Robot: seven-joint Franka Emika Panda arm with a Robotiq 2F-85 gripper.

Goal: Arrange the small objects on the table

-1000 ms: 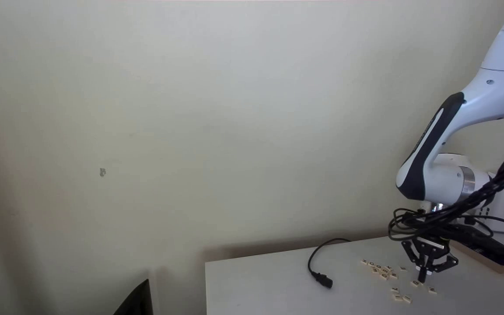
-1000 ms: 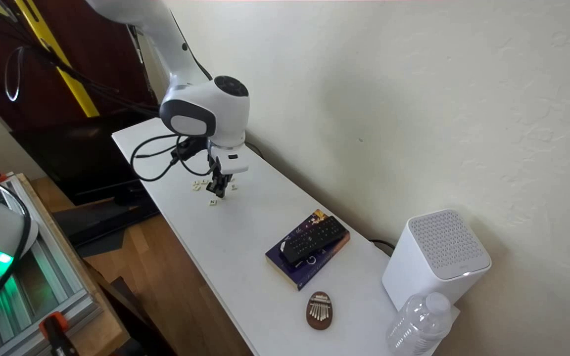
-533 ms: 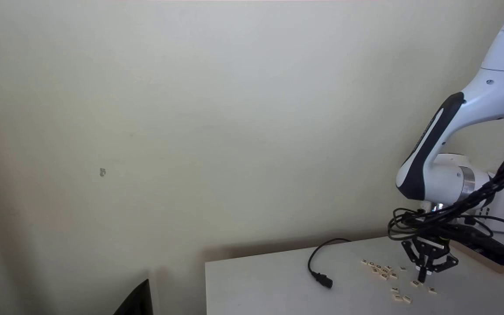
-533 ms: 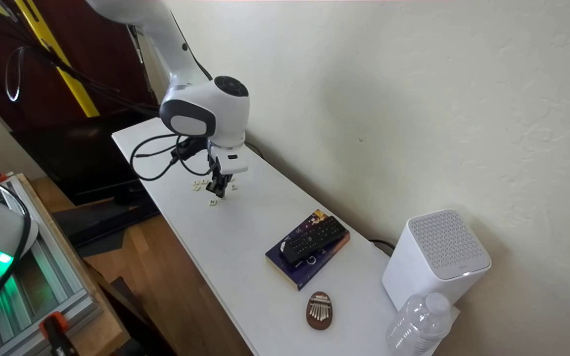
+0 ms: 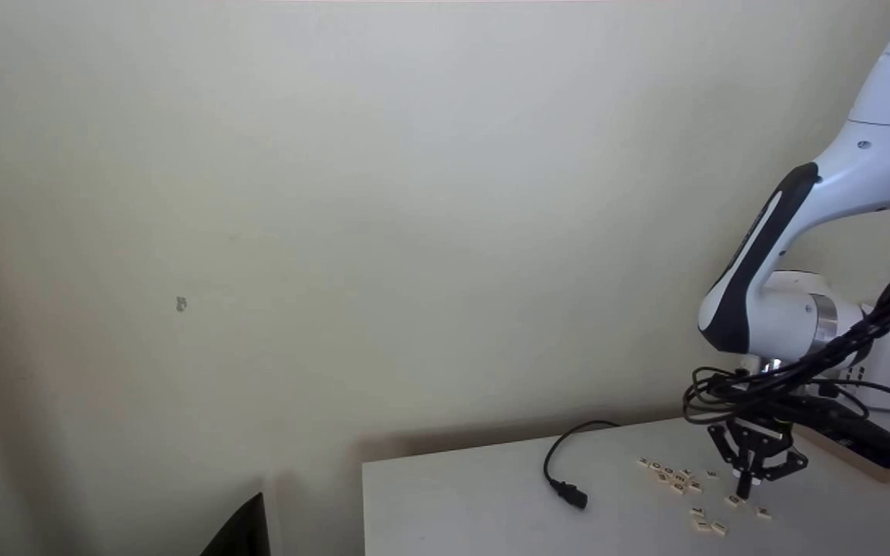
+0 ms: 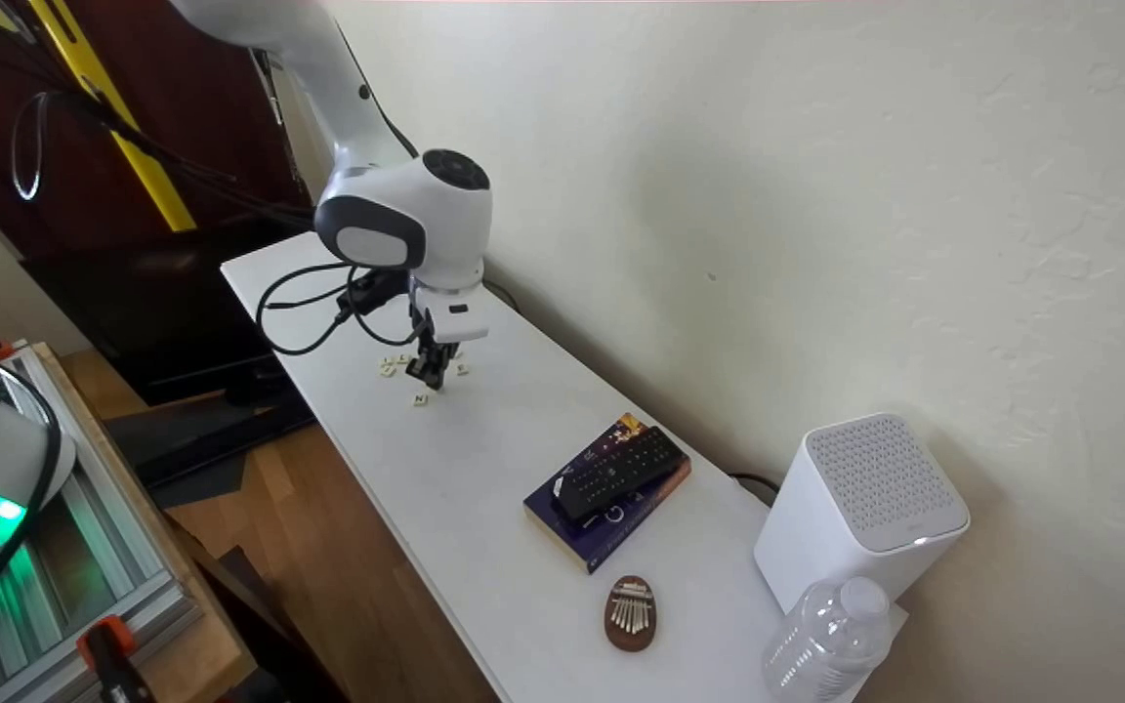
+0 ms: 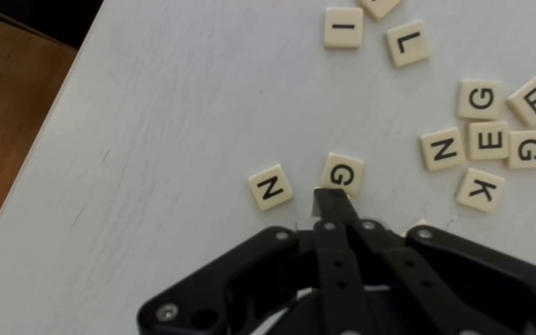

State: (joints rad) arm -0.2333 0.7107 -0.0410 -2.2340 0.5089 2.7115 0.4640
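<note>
The small objects are cream letter tiles lying loose on the white table (image 7: 170, 107). My gripper (image 7: 335, 197) is shut, its fingertips together low over the tiles, and I see nothing gripped. Directly ahead of the tips, partly covered by them, is a G tile (image 7: 342, 164); a pale edge of another tile peeks out under them. Left of these lies an N tile (image 7: 270, 187). Farther up are an I tile (image 7: 343, 37) and an L tile (image 7: 410, 52). A group with a K tile (image 7: 480, 189) spreads to the right. Both exterior views show the gripper (image 5: 745, 488) down among the tiles.
A black cable (image 5: 568, 494) with a plug lies on the table. In an exterior view, a book (image 6: 602, 547) carries a black remote (image 6: 621, 474). Near it are a thumb piano (image 6: 630, 625), a white speaker box (image 6: 836, 527) and a clear bottle (image 6: 831, 644). A wall runs along the back.
The arm has shifted only very slightly, a touch to the left in an exterior view. The gripper stays shut, and the visible tiles lie where they were.
</note>
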